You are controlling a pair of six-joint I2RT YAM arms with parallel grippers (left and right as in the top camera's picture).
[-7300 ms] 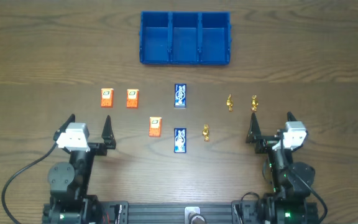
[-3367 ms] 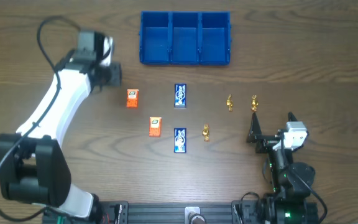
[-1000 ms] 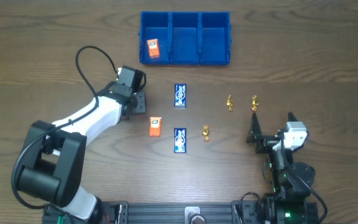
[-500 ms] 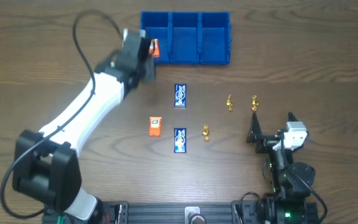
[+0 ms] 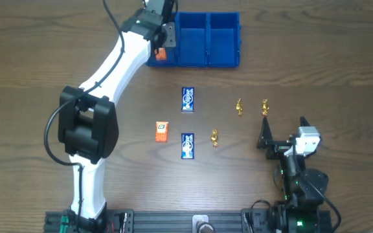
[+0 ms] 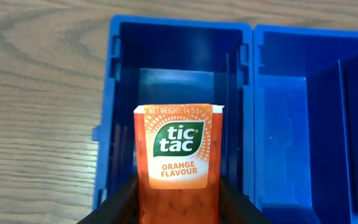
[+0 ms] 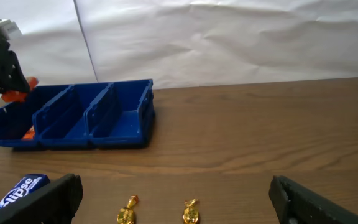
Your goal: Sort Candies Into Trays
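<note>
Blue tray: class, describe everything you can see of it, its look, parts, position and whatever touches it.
The blue tray looks like moulded plastic: a long open-topped bin split by two walls into three compartments side by side. It sits flat on the wooden table, on the far side from the arm bases. The middle and right compartments hold nothing. The left gripper holds an orange candy box above the left compartment, where something orange already lies.
</note>
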